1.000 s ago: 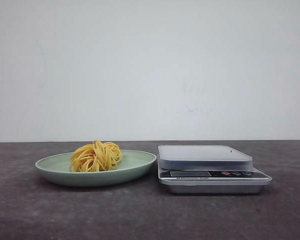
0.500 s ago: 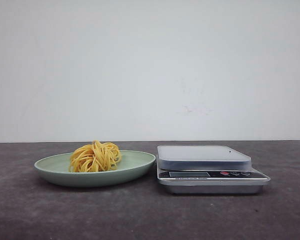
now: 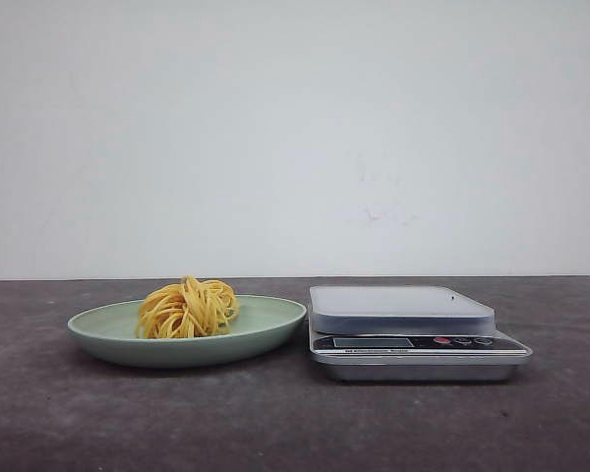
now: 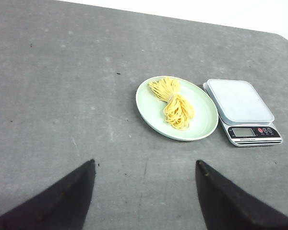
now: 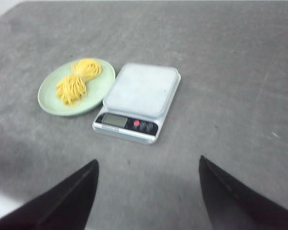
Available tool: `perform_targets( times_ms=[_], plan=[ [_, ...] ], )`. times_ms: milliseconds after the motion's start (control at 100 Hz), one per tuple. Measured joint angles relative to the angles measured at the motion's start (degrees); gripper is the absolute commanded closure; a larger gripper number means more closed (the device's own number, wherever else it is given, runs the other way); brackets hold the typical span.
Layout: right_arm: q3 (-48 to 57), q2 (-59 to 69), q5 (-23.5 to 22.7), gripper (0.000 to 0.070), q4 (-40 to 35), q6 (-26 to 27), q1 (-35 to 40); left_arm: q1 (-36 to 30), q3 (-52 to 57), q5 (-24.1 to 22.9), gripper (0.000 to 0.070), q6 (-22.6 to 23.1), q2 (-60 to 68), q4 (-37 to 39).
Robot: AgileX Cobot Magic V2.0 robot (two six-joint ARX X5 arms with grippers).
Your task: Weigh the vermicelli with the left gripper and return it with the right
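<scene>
yellow curly vermicelli strands point(image 3: 188, 308) sit in a clump on the pale green round plate point(image 3: 265, 325), exactly where they sat 0.5 s ago; between 1 s ago and 0.5 s ago the front view shifted by a hair, and since then nothing in it has changed. the silver digital kitchen scale point(image 3: 413, 334) with its flat pale platform stands just to the right of the plate in the front view, their edges almost touching, and nothing lies on its platform.

the left pincer point(image 4: 144, 201) hangs above the worktop with its 2 dark fingers point(image 4: 62, 201) spread wide apart and nothing between them; the vermicelli point(image 4: 173, 103) lies well apart from it, out ahead of the fingertips, on the plate point(image 4: 149, 108) beside the scale point(image 4: 242, 112). the right pincer point(image 5: 149, 199) is likewise spread apart and holds nothing; from its wrist view, which is a little blurred, the scale point(image 5: 139, 100) lies ahead of the fingertips and the vermicelli point(image 5: 77, 81) lies beyond it to one side on the plate point(image 5: 101, 91), well apart from the fingers point(image 5: 240, 201).

the dark grey mottled stone-like worktop point(image 3: 98, 423) carries the plate and the scale. behind it stands a plain white wall point(image 3: 295, 138) with a few faint marks.
</scene>
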Motion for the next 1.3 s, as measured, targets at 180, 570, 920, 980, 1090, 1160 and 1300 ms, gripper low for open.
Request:
perform_targets(
  times_ms=[180, 570, 920, 980, 1090, 1160, 1300],
  plan=[
    [-8.66, 0.00, 0.00, 0.0288, 9.46, 0.02, -0.50, 0.00, -0.26, -0.26, 0.0313, 0.04, -0.02, 2.60],
    [-12.63, 0.02, 0.44, 0.0693, 16.81, 0.90, -0.50, 0.00, -4.83, -0.33, 0.0697, 0.15, 0.00, 5.86],
    [-12.63, 0.02, 0.42, 0.0693, 16.83, 0.94, -0.50, 0.00, -4.83, -0.31, 0.0700, 1.27, 0.00, 7.74],
    [-12.63, 0.00, 0.39, 0.0693, 16.81, 1.53, -0.50, 0.00, -4.83, -0.33, 0.0700, 1.29, -0.02, 7.69],
    [-12.63, 0.00, 0.42, 0.0693, 16.81, 2.89, -0.50, 0.00, -4.83, -0.33, 0.0700, 1.29, 0.00, 7.10],
    [-12.63, 0.00, 0.44, 0.0693, 16.81, 3.23, -0.50, 0.00, -4.83, -0.31, 0.0700, 1.29, -0.02, 6.99],
    [-12.63, 0.02, 0.44, 0.0693, 16.81, 3.30, -0.50, 0.00, -4.83, -0.31, 0.0700, 1.29, -0.02, 6.99]
  ],
)
